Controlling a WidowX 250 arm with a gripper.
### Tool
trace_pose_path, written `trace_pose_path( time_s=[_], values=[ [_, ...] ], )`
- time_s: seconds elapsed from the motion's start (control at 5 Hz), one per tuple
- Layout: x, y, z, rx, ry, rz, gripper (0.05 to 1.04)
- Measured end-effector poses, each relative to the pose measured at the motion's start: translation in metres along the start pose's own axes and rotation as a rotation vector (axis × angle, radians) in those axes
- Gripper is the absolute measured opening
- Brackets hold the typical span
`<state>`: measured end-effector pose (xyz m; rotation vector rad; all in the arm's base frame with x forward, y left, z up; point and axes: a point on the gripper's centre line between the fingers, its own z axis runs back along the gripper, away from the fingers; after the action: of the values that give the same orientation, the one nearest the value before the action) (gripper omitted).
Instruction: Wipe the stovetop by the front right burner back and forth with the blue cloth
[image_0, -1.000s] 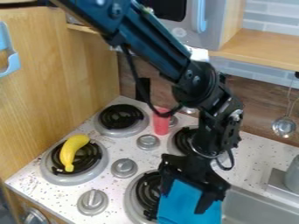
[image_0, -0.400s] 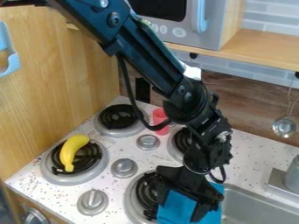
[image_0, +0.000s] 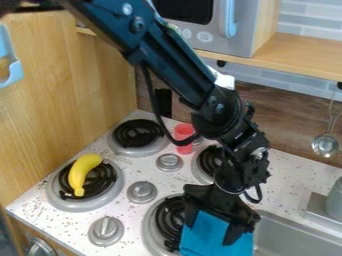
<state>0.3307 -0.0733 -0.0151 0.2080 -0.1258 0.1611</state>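
Since the frame just before, the tool has shifted slightly toward 3 o'clock, while the yellow banana and the stove knobs have stayed put. Nearest, between 5 and 6 o'clock, the blue cloth lies at the worktop's sink side, with the tool over it, blue fabric showing between its fingers; whether they touch it I cannot tell. The grey sink is at 5 o'clock, a black-coiled burner at 6, just beside the cloth, and a silver knob at 7. A little farther, another knob sits between 6 and 7, and the yellow banana rests on a burner at 8. Close to the middle stands a red cup, partly behind the arm's cable, with a burner toward 9. Farther back, a metal ladle hangs between 3 and 4, and a microwave sits near 1 o'clock.
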Motion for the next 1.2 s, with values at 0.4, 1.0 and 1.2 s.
trace_pose_path(
  time_s=[0.4, 1.0, 1.2],
  values=[
    [0.020, -0.012, -0.015, 0.022, 0.028, 0.024, 0.998],
    [0.066, 0.003, -0.029, 0.052, 0.032, 0.144, 0.998],
    [0.090, 0.008, -0.025, 0.026, 0.014, 0.192, 0.998]
  ],
)
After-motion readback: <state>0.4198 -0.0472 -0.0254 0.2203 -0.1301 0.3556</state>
